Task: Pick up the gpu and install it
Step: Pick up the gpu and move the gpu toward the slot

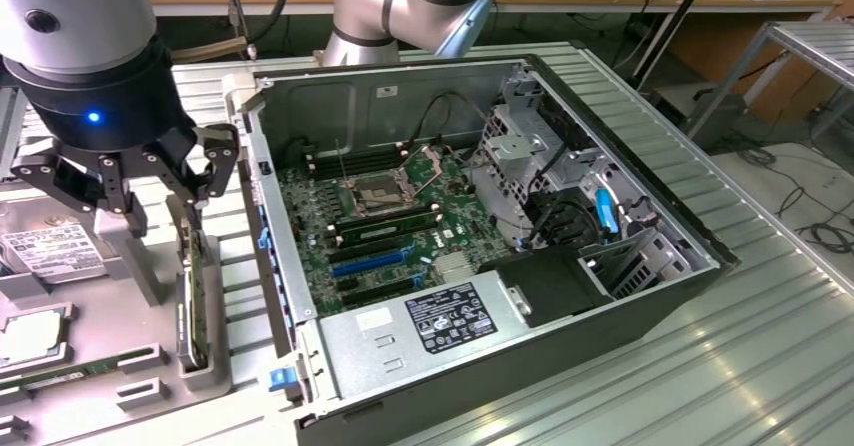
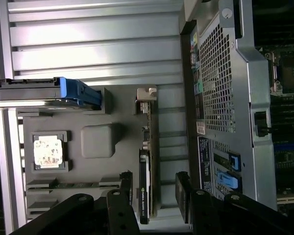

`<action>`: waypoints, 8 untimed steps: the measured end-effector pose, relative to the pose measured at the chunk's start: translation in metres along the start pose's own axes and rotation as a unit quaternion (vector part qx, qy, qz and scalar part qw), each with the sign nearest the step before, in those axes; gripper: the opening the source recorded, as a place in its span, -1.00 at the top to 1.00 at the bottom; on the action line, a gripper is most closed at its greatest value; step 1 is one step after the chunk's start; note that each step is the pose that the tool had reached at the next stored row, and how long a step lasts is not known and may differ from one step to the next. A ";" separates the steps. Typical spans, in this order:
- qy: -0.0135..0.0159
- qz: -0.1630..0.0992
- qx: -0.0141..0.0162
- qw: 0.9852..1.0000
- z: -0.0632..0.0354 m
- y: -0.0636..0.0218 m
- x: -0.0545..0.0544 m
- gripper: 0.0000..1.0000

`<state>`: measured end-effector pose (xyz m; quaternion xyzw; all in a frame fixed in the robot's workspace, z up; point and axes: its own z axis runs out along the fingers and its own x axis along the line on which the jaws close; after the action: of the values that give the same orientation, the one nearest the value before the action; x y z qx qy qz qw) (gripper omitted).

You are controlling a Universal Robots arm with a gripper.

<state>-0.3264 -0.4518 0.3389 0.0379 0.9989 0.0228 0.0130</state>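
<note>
The gpu point(image 1: 195, 311) stands on edge in a slot of the grey parts tray point(image 1: 134, 296) at the exterior view's left, beside the open computer case point(image 1: 641, 266). My gripper point(image 1: 160, 216) hangs just above the card's upper end, open. In the wrist view the gpu point(image 2: 147, 161) appears edge-on, a thin dark strip with its silver bracket point(image 2: 146, 95) at the far end. In that view the gripper point(image 2: 154, 196), still above the card, has one finger on each side of the card's near end, with a gap to each. Inside the case, the green motherboard point(image 1: 387, 206) lies exposed with its slots.
On the tray lie a silver hard drive point(image 1: 51, 251), a processor chip point(image 1: 27, 331) and a green memory stick point(image 1: 67, 374). The case wall point(image 2: 225, 98) stands close beside the gpu. A power supply point(image 1: 441, 321) lies along the case's near side, and a drive cage fills its right side. A ribbed metal table point(image 1: 747, 346) surrounds everything.
</note>
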 end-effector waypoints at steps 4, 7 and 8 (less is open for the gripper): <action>0.000 0.000 0.000 1.000 0.0023 -0.0001 0.000 0.04; 0.000 0.000 0.000 1.000 0.0041 -0.0002 0.000 0.04; 0.000 0.000 0.000 1.000 0.0049 -0.0002 0.000 0.04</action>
<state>-0.3264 -0.4518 0.3340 0.0379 0.9989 0.0228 0.0130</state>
